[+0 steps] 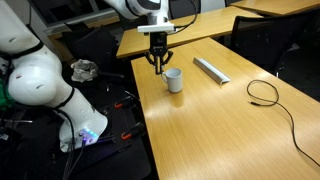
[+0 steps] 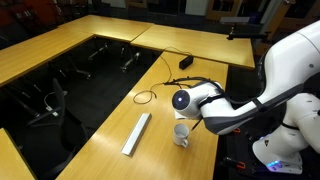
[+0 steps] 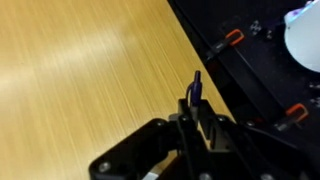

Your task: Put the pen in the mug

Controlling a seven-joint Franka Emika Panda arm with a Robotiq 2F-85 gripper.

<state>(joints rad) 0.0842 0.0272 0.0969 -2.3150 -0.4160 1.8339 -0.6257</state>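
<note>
The white mug [image 1: 174, 80] stands upright on the wooden table, near its edge; it also shows in an exterior view [image 2: 181, 134]. My gripper [image 1: 158, 62] hangs above the table, just beside the mug and well above its rim. In the wrist view the gripper [image 3: 196, 108] is shut on the dark thin pen [image 3: 195, 88], which sticks out beyond the fingertips. The mug is almost out of the wrist view. In an exterior view the arm [image 2: 200, 103] hides the fingers and most of the pen.
A flat grey bar [image 1: 211, 69] lies beyond the mug, also seen in an exterior view [image 2: 136, 133]. A black looped cable [image 1: 265, 93] lies farther along the table. The table edge [image 3: 200, 55] drops to a dark platform with cables and clamps.
</note>
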